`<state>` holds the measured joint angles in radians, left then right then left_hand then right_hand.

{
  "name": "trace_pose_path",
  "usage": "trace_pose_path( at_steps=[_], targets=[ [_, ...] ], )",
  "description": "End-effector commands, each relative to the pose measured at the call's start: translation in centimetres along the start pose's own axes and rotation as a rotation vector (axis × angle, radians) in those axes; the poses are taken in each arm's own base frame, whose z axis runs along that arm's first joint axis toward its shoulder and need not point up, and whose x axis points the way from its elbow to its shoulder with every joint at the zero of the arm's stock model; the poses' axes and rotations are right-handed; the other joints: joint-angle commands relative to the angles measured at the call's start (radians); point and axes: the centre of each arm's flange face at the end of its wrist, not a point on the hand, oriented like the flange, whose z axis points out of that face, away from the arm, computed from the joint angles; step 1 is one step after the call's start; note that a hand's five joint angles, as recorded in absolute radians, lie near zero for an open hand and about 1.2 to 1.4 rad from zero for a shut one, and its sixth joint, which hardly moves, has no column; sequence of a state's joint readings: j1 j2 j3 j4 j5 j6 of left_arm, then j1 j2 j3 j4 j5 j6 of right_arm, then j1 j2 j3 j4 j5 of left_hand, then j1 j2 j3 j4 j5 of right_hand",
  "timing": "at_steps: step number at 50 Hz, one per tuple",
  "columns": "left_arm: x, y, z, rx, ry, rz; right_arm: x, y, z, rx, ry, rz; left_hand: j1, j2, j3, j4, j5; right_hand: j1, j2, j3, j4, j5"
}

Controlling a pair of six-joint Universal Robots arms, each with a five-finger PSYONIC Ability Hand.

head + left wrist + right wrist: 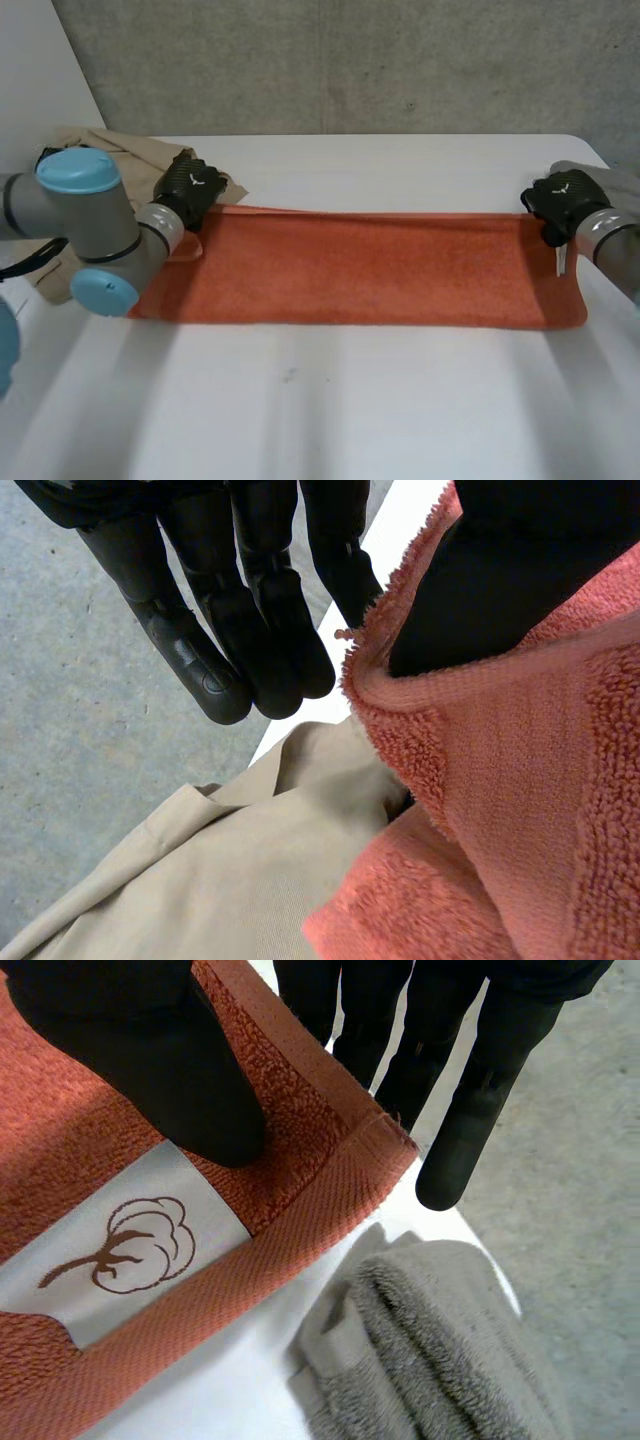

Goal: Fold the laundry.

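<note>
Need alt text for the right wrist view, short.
The right hand pinches a corner of the orange towel between thumb and straight fingers. A white label with a cotton-plant logo sits by the thumb; a grey towel lies on the white table past that corner.

An orange terry towel lies stretched wide across the white table, its far edge held up taut between the two hands. A white label printed with a brown cotton sprig sits near its right corner. A crumpled beige garment touches its left end, and a grey towel lies beside its right end.
</note>
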<state>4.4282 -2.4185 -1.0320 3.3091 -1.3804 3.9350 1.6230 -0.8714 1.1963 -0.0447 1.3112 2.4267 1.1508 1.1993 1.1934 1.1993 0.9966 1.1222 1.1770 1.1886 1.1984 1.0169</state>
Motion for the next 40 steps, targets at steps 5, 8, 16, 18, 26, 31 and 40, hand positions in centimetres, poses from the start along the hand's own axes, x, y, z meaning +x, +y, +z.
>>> trace_pose_path(
  at_steps=[5,8,16,18,26,31,40],
  targets=[
    [0.9,1.0,1.3,-0.005,0.028,-0.025,-1.4,1.2,2.2,-0.015,0.059,-0.027,-0.794,-0.843,-0.837,-0.843,-0.814,-0.948,-1.003,-1.014,-1.024,-1.017],
    [0.8,0.7,0.7,-0.008,0.032,-0.053,-1.3,1.1,1.9,-0.034,0.077,-0.019,-0.976,-1.025,-1.019,-1.025,-0.997,-0.948,-1.003,-1.014,-1.024,-1.017],
    [0.2,-0.1,-1.7,-0.018,0.064,-0.116,-1.5,0.6,0.1,-0.057,0.073,0.029,-0.976,-1.025,-1.019,-1.025,-0.997,-0.948,-1.003,-1.014,-1.024,-1.017],
    [0.8,0.2,-2.3,-0.025,0.1,-0.118,-1.6,0.5,-0.3,-0.058,0.07,0.036,-0.976,-1.025,-1.019,-1.025,-0.997,-0.948,-1.003,-1.014,-1.024,-1.017],
    [-0.4,2.6,-0.3,0.007,0.039,0.093,-2.1,0.8,-0.9,-0.073,0.046,0.035,-0.976,-1.025,-1.019,-1.025,-0.997,-0.948,-1.003,-1.014,-1.024,-1.017],
    [-2.9,2.5,2.1,0.089,-0.098,0.31,-2.4,0.8,-1.1,-0.081,0.036,0.035,-0.976,-1.025,-1.019,-1.025,-0.997,-0.948,-1.003,-1.014,-1.024,-1.017],
    [-2.2,0.4,1.9,0.138,-0.057,0.2,-2.5,1.0,-1.4,-0.102,0.023,0.039,-0.976,-1.025,-1.019,-1.025,-0.997,-0.948,-1.003,-1.014,-1.024,-1.017]
  ],
)
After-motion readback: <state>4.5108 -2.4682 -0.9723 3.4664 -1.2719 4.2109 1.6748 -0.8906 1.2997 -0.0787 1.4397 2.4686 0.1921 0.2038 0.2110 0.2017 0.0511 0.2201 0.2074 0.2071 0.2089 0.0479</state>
